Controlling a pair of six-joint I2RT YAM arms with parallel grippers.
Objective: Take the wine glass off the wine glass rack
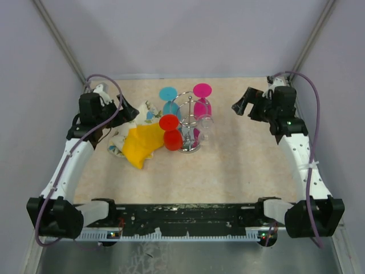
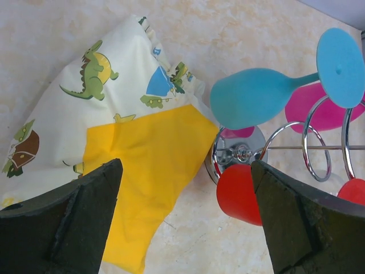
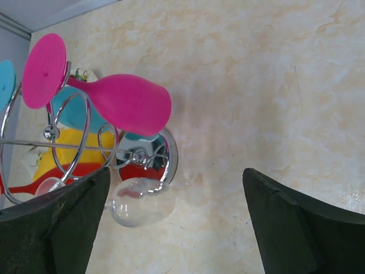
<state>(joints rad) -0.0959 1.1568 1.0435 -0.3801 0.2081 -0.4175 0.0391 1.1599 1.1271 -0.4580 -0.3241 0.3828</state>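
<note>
**While both grippers gape, 4 wine glasses hang on the rack**

As the wrist views show, the left gripper (image 2: 182,197) has its jaws spread wide with nothing between them, and the right gripper (image 3: 174,191) is equally wide and holds nothing. Beyond the left fingers (image 2: 74,222) lies a yellow cloth (image 2: 148,171), overlapping a dinosaur-print cloth (image 2: 97,85). The yellow cloth's edge lies just beside the round base of the wine glass rack (image 2: 236,151). This rack stands upright near the middle of the table (image 1: 245,160), between the 2 arms, touched by neither gripper.

All 4 glasses hang bowl-down, their feet caught in the top loops:
- The blue wine glass (image 1: 169,100) is on the far left side.
- The pink wine glass (image 1: 202,100) is on the far right side.
- The red wine glass (image 1: 171,132) is on the near left, its bowl close to the yellow cloth; contact cannot be told.
- The clear wine glass (image 1: 206,121) is on the near right, on the side facing the right gripper.

The left gripper hovers near the cloths, and the right gripper sits well apart from the rack.
</note>
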